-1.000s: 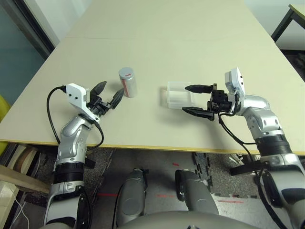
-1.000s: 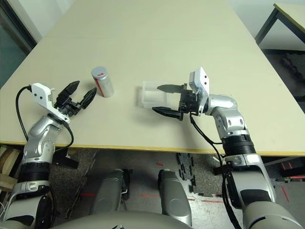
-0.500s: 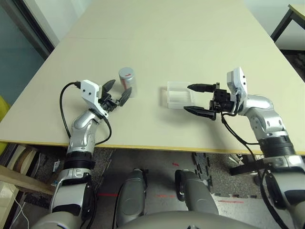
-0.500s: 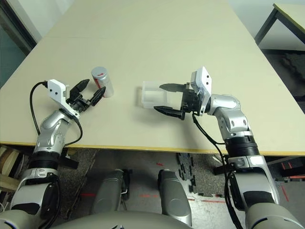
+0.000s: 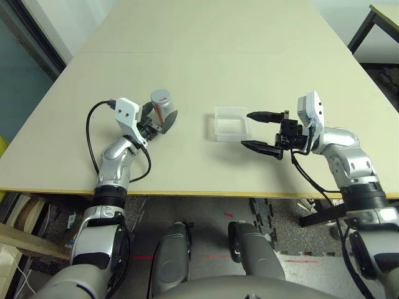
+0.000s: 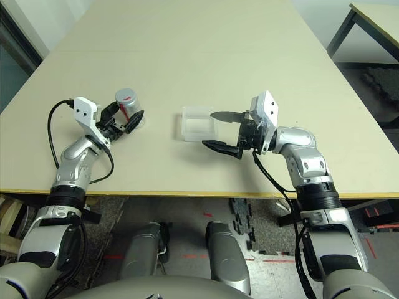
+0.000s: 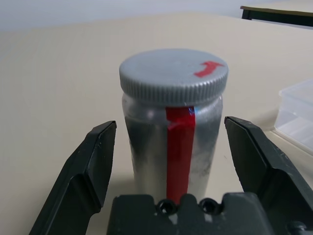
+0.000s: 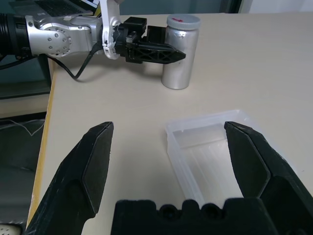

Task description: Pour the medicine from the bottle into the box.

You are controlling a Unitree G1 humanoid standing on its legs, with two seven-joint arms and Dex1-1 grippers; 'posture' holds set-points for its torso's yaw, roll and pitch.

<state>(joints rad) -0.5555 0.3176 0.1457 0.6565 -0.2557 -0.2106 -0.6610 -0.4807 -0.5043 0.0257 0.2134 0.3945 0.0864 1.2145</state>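
The bottle [image 5: 162,106] stands upright on the table, silver-grey with a red stripe, and its grey cap [image 7: 173,73] is on. My left gripper [image 5: 159,119] is open, one finger on each side of the bottle with a gap at both. In the left wrist view the bottle [image 7: 173,142] stands between the fingers [image 7: 93,166]. The box [image 5: 230,123], a clear shallow tray, lies to the bottle's right. My right gripper [image 5: 247,129] is open at the box's right edge, and the box [image 8: 220,147] lies just ahead of its fingertips.
The cream table [image 5: 206,56] stretches far back with bare room behind both objects. Its front edge [image 5: 206,194] runs just below my arms. A second table [image 5: 383,15] with dark legs stands at the far right.
My left gripper has travelled forward and right to the bottle, and its open fingers now flank it. The right gripper and the box have held their places.
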